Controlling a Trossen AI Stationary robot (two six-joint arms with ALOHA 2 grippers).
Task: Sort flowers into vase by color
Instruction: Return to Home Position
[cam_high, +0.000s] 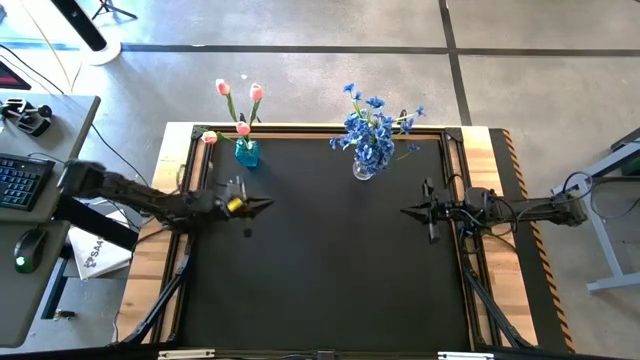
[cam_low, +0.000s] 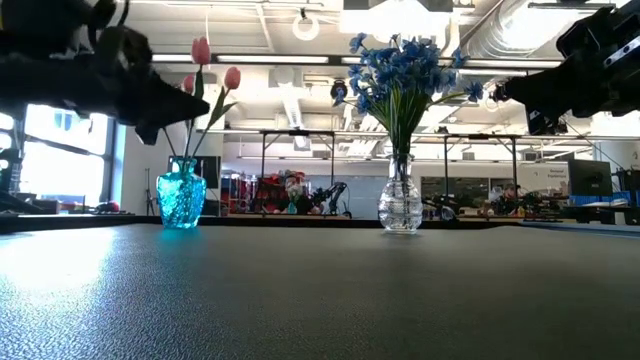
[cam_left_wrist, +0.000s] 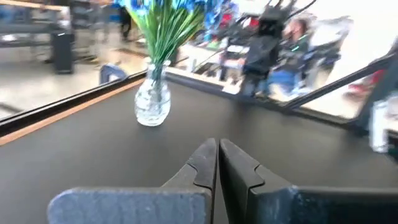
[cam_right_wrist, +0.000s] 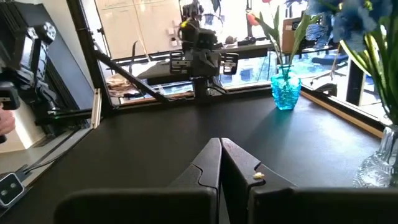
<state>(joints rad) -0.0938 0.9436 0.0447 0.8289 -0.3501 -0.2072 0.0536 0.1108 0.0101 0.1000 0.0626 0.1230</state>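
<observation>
Pressing flat against each other, the fingers (cam_left_wrist: 202, 167) of the left gripper (cam_high: 265, 205) are closed with nothing between them. The gripper points toward the middle of the black table (cam_high: 320, 280) and hangs well above its surface, casting a small shadow beneath. Behind it, the left arm (cam_high: 150, 200) stretches nearly level from the table's left edge.

Opposite, the right gripper (cam_high: 406, 211) mirrors this pose. Its fingers (cam_right_wrist: 210, 163) are likewise together and empty, with the tips aimed at the left gripper across a wide gap. The right arm (cam_high: 520, 209) reaches in level from the right edge, also held high above the table.

Both vases stand upright along the far edge, beyond the grippers and apart from them. The blue vase (cam_high: 246, 153), on the left arm's side, holds the pink tulips (cam_high: 256, 93), whose stems fan out, one leaning low toward the left. The clear vase (cam_high: 363, 168), on the right arm's side, holds the blue flowers (cam_high: 372, 125) in a full bunch. No flower lies on the table.
</observation>
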